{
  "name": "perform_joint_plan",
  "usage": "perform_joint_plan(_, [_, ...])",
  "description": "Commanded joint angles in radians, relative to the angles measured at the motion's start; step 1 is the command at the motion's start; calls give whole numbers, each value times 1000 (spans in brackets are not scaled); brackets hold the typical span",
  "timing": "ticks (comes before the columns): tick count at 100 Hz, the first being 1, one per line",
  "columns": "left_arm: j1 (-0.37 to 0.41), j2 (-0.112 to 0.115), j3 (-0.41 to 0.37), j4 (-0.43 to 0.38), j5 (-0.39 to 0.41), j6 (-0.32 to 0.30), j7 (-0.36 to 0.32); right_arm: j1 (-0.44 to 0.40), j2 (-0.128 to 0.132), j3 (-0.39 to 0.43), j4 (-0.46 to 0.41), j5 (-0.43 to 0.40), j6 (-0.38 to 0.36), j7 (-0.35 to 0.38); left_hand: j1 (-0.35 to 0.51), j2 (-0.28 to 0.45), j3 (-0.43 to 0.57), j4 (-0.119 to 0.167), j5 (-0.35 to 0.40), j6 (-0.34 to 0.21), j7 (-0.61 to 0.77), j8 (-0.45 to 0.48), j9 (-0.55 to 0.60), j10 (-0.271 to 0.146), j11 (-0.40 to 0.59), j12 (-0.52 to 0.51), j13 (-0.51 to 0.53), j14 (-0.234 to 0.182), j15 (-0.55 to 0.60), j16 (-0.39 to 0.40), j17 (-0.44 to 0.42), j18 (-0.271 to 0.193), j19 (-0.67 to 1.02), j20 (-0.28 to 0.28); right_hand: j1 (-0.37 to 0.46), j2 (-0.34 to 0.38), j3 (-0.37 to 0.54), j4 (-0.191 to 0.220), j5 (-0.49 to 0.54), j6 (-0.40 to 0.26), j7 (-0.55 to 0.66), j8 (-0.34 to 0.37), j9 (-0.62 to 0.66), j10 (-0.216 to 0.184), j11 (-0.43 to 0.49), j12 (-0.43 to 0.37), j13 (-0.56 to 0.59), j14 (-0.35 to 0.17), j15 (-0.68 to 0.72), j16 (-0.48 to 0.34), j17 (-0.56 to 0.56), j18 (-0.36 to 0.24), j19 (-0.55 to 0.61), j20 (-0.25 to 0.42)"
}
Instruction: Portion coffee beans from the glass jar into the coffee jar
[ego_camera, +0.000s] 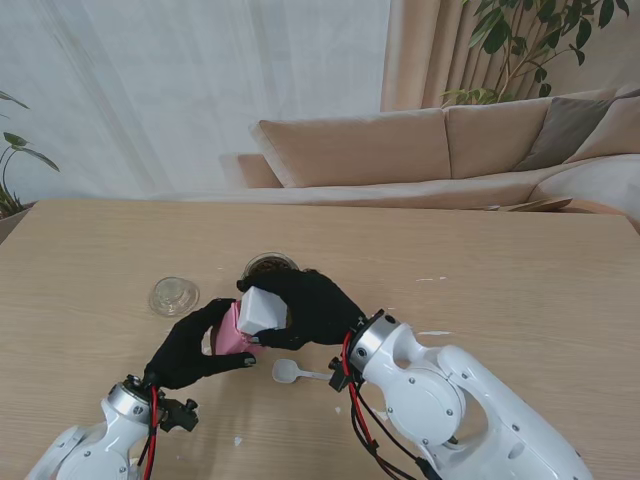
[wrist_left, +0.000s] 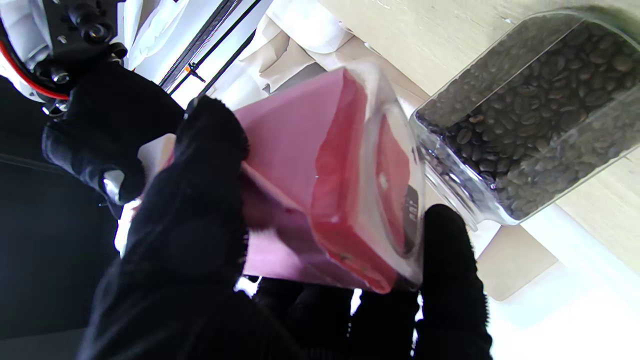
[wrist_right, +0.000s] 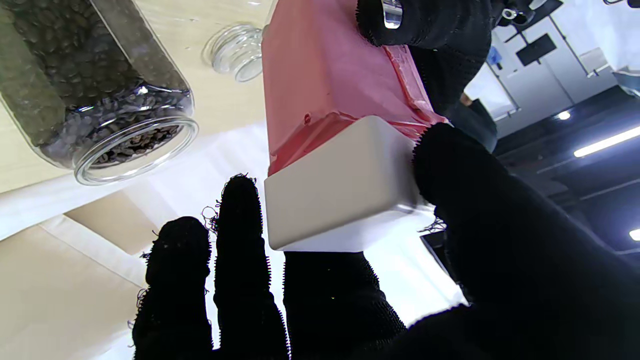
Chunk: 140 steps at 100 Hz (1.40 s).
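Stand view: both black-gloved hands meet at centre frame, slightly low. The left hand wraps the pink body of the coffee jar, which is tilted and lifted off the table. The right hand closes over the jar's white lid. Just beyond the hands, the rim of the glass jar shows, dark with beans. A clear glass lid lies flat at left of centre, apart from the hands. A white spoon lies nearer to me, between the two forearms. A beige sofa fills the upper right.

Left wrist view: the left hand has fingers and thumb curled on opposite faces of the coffee jar, firmly held. The glass jar, upper right of frame, holds coffee beans. The right hand appears at upper left.

Right wrist view: the right hand pinches the white lid between thumb and fingers at centre frame; the lid sits on the coffee jar. The left hand grips the jar at top. The glass jar occupies the upper left, the glass lid beside it on the table.
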Motion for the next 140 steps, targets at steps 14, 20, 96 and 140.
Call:
perform_joint_plan(14, [10, 3, -12, -21, -26, 7, -40, 4, 5, 18, -6, 25, -34, 47, 243, 167, 313, 20, 96, -189, 283, 79, 142, -127, 195, 101, 31, -8, 24, 28, -2, 6, 25, 3, 251, 40, 323, 14, 180, -367, 132, -36, 26, -61, -94, -83, -5, -46, -108, -56, -60, 2, -72, -18])
perform_joint_plan(20, [13, 4, -14, -24, -34, 9, -47, 7, 7, 19, -8, 33, -38, 59, 243, 167, 313, 20, 95, -189, 283, 79, 143, -127, 196, 101, 31, -8, 24, 28, -2, 6, 25, 3, 287, 29, 350, 0, 173, -420, 140, -48, 11, -63, -112, -98, -24, -49, -131, -66, -73, -3, -88, -19])
perform_joint_plan(96, [-2, -7, 4, 8, -38, -30, -7, -56, 13, 63, -77, -16, 28, 71, 243, 164, 317, 20, 93, -189, 284, 82, 141, -129, 198, 102, 33, -11, 19, 28, -2, 6, 25, 4, -220, 98, -144, -7, -177, -3, -189, -237, -262, 19, -178, -159, -194, 2, -283, -122, -131, -16, -181, 21])
perform_joint_plan(140, [-7, -12, 11, 10, -15, -42, 21, -29, -5, 6, -59, 26, 173, 34, 243, 164, 321, 18, 93, -190, 288, 80, 140, -130, 200, 100, 35, -11, 16, 29, -2, 6, 25, 4, -520, 315, -212, -27, 43, 112, -55, -64, 11, 127, 47, -48, 51, 78, 34, 6, 120, 57, 175, 65])
